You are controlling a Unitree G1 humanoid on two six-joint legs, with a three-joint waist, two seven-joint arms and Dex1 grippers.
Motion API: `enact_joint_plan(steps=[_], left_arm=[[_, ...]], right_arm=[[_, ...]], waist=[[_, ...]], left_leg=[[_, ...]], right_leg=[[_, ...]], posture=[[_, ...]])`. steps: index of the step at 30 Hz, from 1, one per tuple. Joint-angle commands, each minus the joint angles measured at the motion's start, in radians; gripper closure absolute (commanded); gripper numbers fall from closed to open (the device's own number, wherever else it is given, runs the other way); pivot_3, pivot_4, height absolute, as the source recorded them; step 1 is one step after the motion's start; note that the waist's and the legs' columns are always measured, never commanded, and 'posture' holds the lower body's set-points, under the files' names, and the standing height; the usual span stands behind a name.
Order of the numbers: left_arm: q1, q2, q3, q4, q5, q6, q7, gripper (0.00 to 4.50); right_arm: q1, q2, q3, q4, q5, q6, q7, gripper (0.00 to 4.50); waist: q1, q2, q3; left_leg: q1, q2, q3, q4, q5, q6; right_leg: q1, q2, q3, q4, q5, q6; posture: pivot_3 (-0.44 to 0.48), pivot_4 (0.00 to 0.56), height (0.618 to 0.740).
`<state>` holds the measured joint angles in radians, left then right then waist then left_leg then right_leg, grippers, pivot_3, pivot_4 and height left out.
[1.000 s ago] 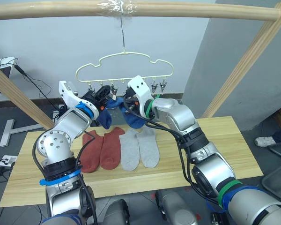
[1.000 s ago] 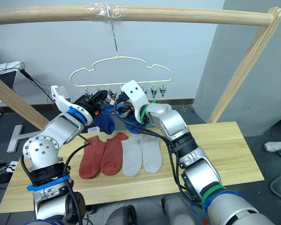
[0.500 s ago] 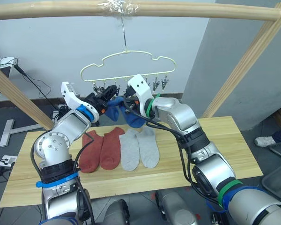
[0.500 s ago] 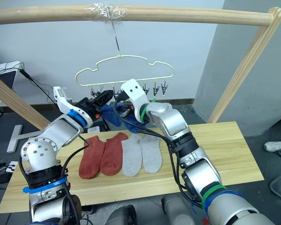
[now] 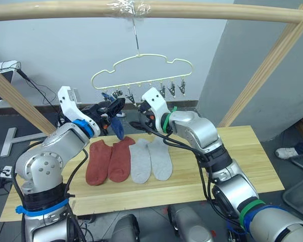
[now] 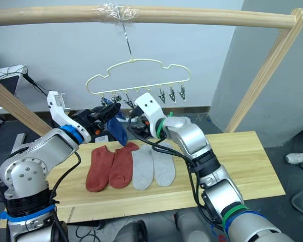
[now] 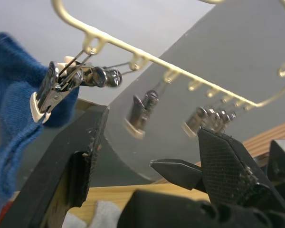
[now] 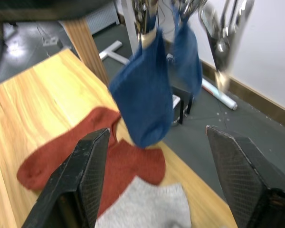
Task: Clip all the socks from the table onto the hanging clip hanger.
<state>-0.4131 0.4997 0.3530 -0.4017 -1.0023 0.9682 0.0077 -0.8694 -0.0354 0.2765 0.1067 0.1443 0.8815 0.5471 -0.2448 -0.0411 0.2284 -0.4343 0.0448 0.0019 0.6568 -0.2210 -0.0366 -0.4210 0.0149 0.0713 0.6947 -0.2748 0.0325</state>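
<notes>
Long wooden table below, four socks flat on it: rust-red pair, light grey pair. Above, clip hanger tilted on its hook, two blue socks pinned at its lower left end. Left gripper spread wide, empty, right by those clips. Right gripper likewise parted, empty, over the red pair. Risk: nudging the hanger into a swing, shaking a blue sock loose.
</notes>
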Motion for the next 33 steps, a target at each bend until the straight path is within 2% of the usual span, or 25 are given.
enact_joint_plan(steps=[1, 6, 15, 20, 26, 33], left_arm=[[0.030, 0.052, -0.040, -0.066, 0.109, -0.070, -0.047, 1.06], [0.083, 0.111, -0.123, -0.084, 0.289, -0.173, -0.114, 1.06], [0.155, 0.076, -0.177, -0.090, 0.521, -0.383, -0.154, 1.06], [0.184, 0.029, -0.201, -0.091, 0.561, -0.416, -0.177, 1.06], [0.213, -0.007, -0.215, -0.066, 0.599, -0.451, -0.211, 1.06], [0.167, -0.058, -0.243, 0.011, 0.653, -0.421, -0.181, 1.06]], right_arm=[[0.035, -0.045, -0.009, -0.134, 0.032, 0.025, 0.029, 1.06], [0.107, -0.127, -0.057, -0.264, 0.077, 0.056, 0.052, 1.06], [0.245, -0.240, -0.185, -0.498, 0.174, 0.056, 0.043, 1.06], [0.317, -0.287, -0.247, -0.598, 0.233, 0.074, 0.044, 1.06], [0.380, -0.409, -0.298, -0.690, 0.358, 0.086, 0.145, 1.06], [0.347, -0.533, -0.317, -0.686, 0.465, 0.061, 0.256, 1.06]], waist=[[0.001, 0.000, 0.000], [0.003, 0.000, 0.000], [0.008, 0.000, 0.000], [0.009, 0.000, 0.000], [0.006, 0.000, 0.000], [-0.004, 0.000, 0.000]], left_leg=[[0.000, 0.000, 0.000, 0.000, 0.000, 0.000], [0.000, 0.000, 0.000, -0.002, 0.000, 0.000], [0.001, 0.000, 0.001, -0.011, 0.000, 0.000], [0.000, 0.001, 0.002, -0.013, 0.000, 0.000], [0.000, 0.000, 0.003, -0.011, 0.000, 0.000], [0.001, 0.000, 0.003, -0.011, 0.000, 0.001]], right_leg=[[0.000, 0.000, 0.000, 0.000, 0.000, 0.000], [0.000, 0.000, 0.000, -0.001, -0.001, 0.001], [-0.001, 0.000, 0.001, -0.009, 0.000, 0.000], [0.000, -0.001, 0.001, -0.013, 0.000, -0.001], [0.000, -0.001, 0.001, -0.013, 0.000, 0.000], [0.001, 0.000, 0.000, -0.013, -0.003, 0.004]], posture=[[-0.241, 0.185, 0.740], [-0.242, 0.187, 0.740], [-0.275, 0.189, 0.740], [-0.299, 0.191, 0.740], [-0.318, 0.195, 0.740], [-0.311, 0.195, 0.740]])
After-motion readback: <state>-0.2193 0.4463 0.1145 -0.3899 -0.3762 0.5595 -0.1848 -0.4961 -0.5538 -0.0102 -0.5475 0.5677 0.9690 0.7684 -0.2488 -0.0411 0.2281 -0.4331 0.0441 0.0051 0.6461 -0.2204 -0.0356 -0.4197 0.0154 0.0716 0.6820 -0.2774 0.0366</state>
